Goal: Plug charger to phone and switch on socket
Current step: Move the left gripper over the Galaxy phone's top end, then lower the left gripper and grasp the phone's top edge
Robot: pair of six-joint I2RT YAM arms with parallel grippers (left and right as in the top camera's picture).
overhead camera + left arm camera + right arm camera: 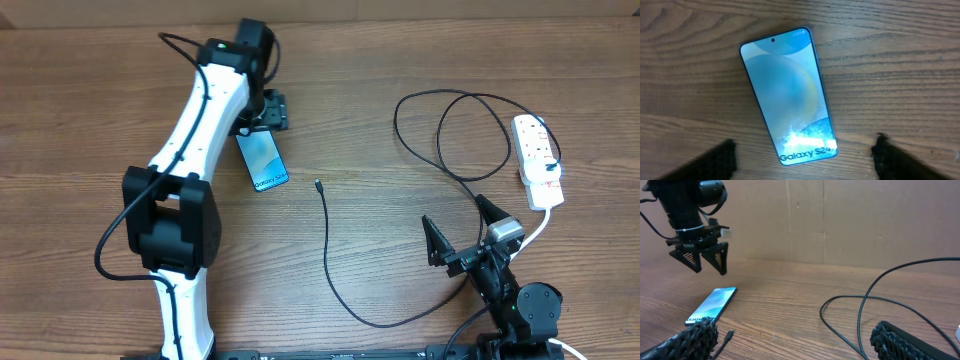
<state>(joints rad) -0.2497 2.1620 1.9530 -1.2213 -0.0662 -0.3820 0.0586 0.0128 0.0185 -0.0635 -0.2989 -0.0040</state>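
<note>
We judge the phone [262, 160] lies flat with its lettered end toward the nearby charger [327, 250] plug for easy plugging, while our left gripper [708, 269] hovers spread and empty just above the phone, and our right gripper [452, 210], also spread, and the socket [538, 160] sit well away from it.

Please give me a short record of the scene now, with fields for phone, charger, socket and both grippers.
phone: flat on the table, screen up, not plugged
charger: plug end lies on the table, apart from the phone
socket: at the right side; switch state unreadable
left gripper: open, above the phone, holding nothing
right gripper: open, empty
</note>
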